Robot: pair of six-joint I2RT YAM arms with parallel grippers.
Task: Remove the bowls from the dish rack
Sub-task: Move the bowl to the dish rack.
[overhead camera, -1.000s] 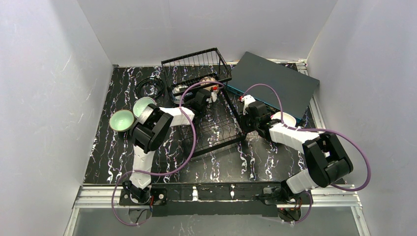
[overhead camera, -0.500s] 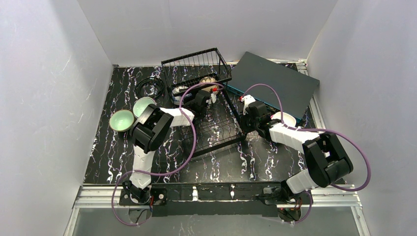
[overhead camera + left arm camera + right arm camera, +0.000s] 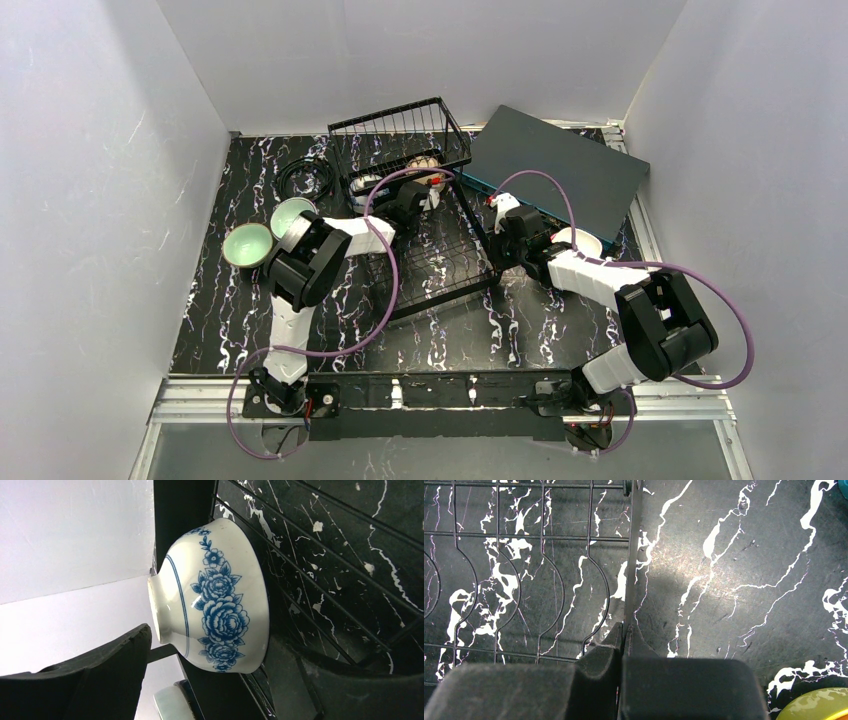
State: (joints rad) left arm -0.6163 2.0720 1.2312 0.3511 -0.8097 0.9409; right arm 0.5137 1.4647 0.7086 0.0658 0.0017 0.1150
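A black marble-patterned surface [image 3: 230, 320] with white veins carries everything. At its centre lies the long black wire dish rack [image 3: 440, 265], with its raised basket tier at the 12 o'clock end. A flat dark grey-teal rectangular box [image 3: 560, 170] sits at 1 o'clock, close beside the rack.

The left gripper [image 3: 428, 192] reaches over the rack toward 12 o'clock, just short of the raised tier, its jaws standing apart. Between them is a white glazed bowl with blue flowers [image 3: 215, 605], inside the rack with its rim turned against the wires. One finger is just beside the bowl's foot; contact cannot be made out.

The right gripper [image 3: 624, 630] is at the rack's 3 o'clock edge. Its jaws are pressed together, and the rack's rim wire runs straight into the seam between them.

A beige bowl [image 3: 425, 162] shows in the rack under the raised tier. Two pale green glazed bowls [image 3: 248, 245] stand upright on the surface at 9 o'clock, touching or nearly so, outside the rack. A pale round bowl [image 3: 580, 240] sits on the surface at 3 o'clock, beside the right arm. A coiled black cable [image 3: 305, 178] lies at 11 o'clock.
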